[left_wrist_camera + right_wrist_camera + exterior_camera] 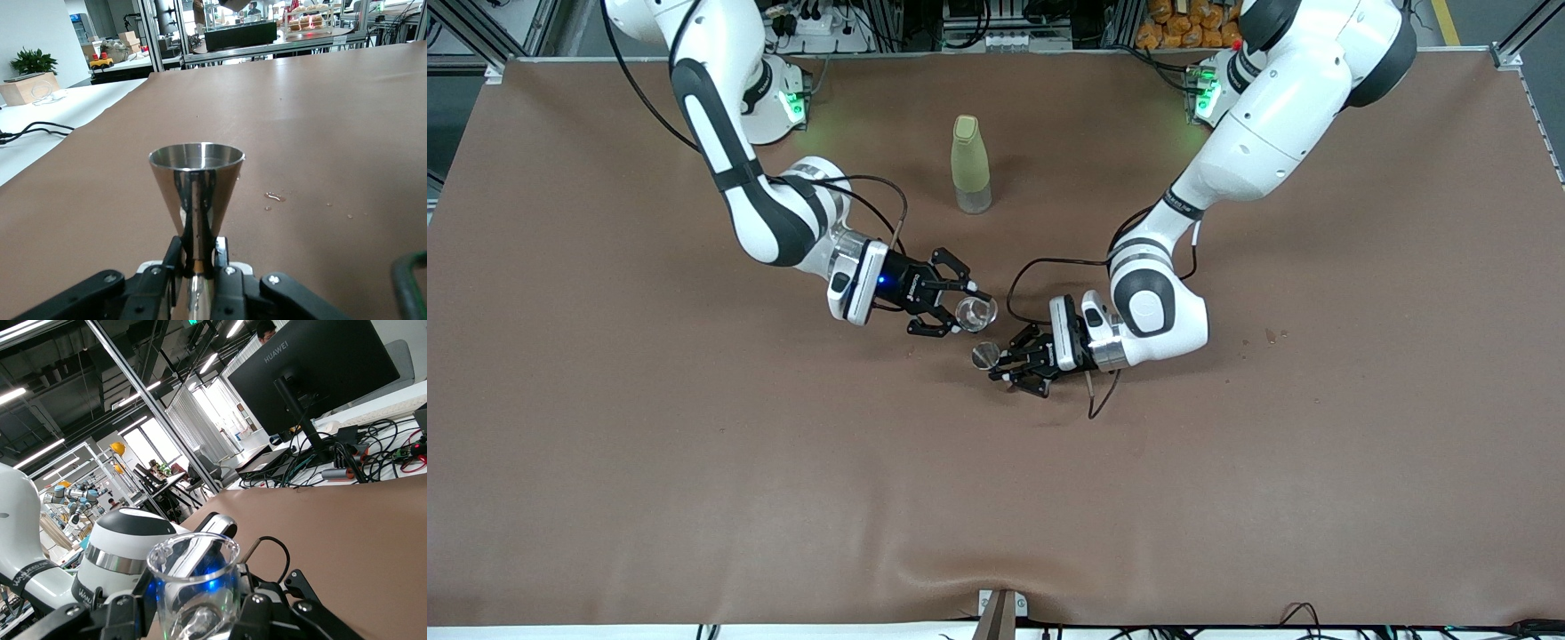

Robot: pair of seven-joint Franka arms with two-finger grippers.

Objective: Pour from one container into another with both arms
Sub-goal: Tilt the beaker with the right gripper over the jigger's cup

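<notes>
Right gripper (963, 311) clamps the glass cup (975, 312) above the table (605, 400), left gripper (1005, 363) pinches the metal measure (985, 355) at its waist just beside it; a hasty tilt could spill past that small rim.

You see a plain brown table (694, 462), darker spots staining it toward the left arm's end. The bottle (970, 165) is pale yellow-green with a clear base. Your glass cup (976, 312) is colourless and see-through; the metal measure (986, 355) is mirror-silver with dark reflected streaks. Both arms are white with black bands, the left gripper (1009, 364) and right gripper (960, 311) black. A blue light glows at the right wrist, green lights at both bases.
</notes>
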